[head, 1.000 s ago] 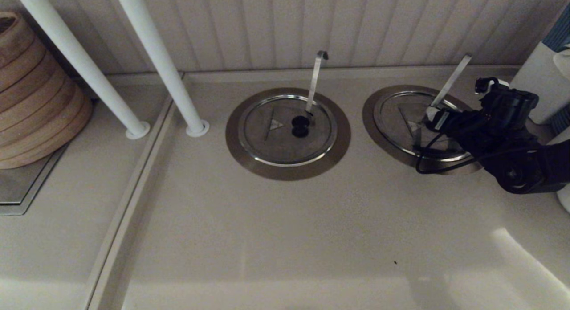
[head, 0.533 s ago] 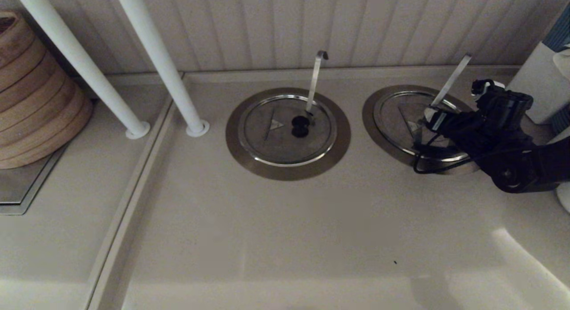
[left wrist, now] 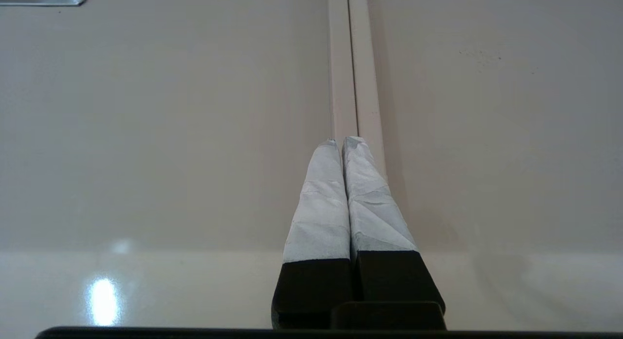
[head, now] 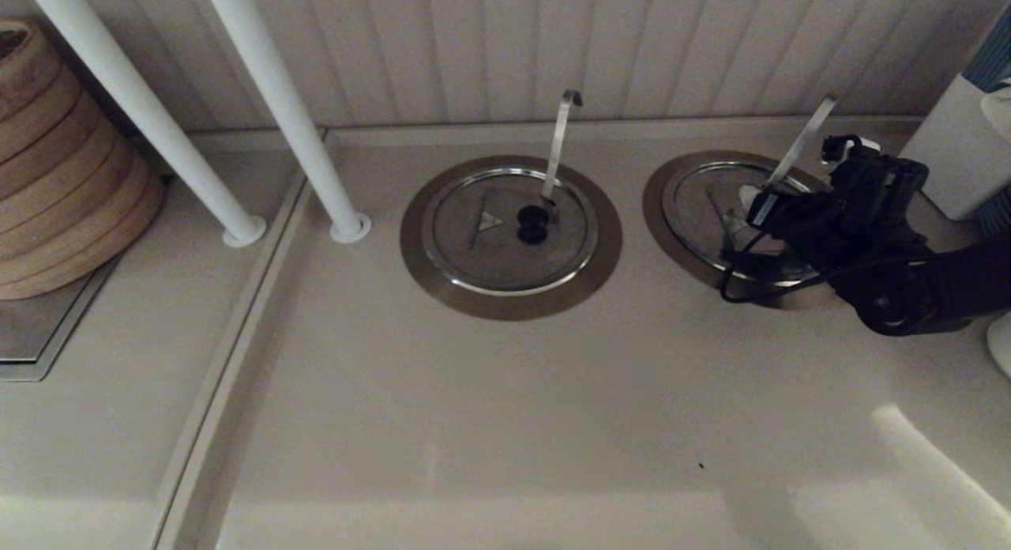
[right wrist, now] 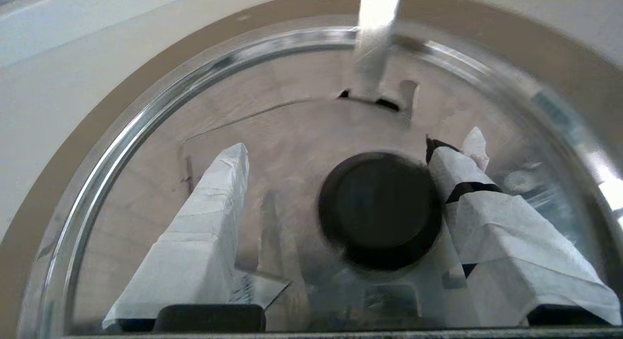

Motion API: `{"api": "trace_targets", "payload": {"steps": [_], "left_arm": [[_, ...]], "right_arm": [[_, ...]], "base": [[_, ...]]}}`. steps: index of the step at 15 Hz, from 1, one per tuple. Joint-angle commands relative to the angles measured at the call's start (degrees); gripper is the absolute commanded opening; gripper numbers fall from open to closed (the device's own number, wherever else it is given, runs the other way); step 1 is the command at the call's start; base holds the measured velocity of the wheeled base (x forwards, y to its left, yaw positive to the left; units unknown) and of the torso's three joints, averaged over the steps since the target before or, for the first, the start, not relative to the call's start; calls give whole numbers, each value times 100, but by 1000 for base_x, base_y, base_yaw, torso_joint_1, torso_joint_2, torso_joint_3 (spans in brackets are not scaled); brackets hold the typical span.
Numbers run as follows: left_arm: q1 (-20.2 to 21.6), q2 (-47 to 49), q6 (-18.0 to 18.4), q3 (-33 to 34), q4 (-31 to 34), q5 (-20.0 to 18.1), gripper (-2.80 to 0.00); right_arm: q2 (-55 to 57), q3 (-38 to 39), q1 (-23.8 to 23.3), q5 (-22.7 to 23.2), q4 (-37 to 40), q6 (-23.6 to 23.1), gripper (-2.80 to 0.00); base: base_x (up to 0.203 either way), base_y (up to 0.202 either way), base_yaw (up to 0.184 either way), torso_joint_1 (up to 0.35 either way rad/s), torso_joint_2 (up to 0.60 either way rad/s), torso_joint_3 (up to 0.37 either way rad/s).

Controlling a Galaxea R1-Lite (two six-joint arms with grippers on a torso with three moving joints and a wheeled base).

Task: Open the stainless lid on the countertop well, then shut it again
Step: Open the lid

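knob [right wrist: 379,210] btwn open r tool [right wrist: 350,159] fingers

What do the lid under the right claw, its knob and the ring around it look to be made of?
The stainless lid looks like brushed steel: grey, streaked reflections, a bright polished rim. Its knob is matte black, probably plastic, with no glint. The countertop well flange looks like duller satin steel. The right claw is open around the knob, its fingers wrapped in what looks like white tape.
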Motion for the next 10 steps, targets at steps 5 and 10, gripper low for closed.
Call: {"api": "trace_targets", "payload": {"steps": [5, 10], "left_arm": [[-2, 6, -2, 0, 0, 8, -280], [-2, 6, -2, 0, 0, 2, -280]], "right_arm": [[0, 6, 30, -4, -28, 15, 0], [-66, -3, 30, -4, -33, 15, 0]], "base": [[0, 0, 0, 0, 0, 0], [0, 0, 0, 0, 0, 0]]}}
